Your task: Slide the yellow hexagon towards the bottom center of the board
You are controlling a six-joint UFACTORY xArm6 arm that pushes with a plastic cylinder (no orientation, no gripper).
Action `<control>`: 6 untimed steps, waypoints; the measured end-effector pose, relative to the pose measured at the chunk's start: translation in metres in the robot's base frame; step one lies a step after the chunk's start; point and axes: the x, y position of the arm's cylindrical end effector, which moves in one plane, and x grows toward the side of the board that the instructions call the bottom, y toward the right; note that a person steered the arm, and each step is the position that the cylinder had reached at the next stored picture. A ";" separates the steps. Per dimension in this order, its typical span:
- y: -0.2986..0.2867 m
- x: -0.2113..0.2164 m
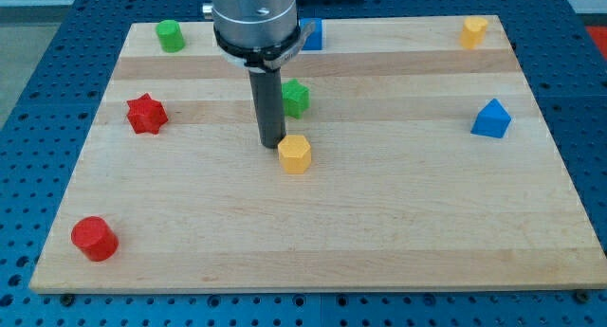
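Your tip (273,143) is sitting just up-left of the yellow hexagon (295,154). Pushing off-center is risking it spinning away sideways. There is no claw showing, so I cannot tell its state.

Yellow hexagon (295,154) sits mid-board, my tip (273,143) just left of it, green block (296,98) right behind. Red star (146,114) is by the left edge and red cylinder (94,238) in the bottom-left corner. Blue block (491,119) is by the right edge.
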 end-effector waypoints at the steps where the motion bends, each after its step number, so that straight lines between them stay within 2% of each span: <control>1: 0.010 -0.013; 3: 0.031 0.005; 6: 0.031 0.086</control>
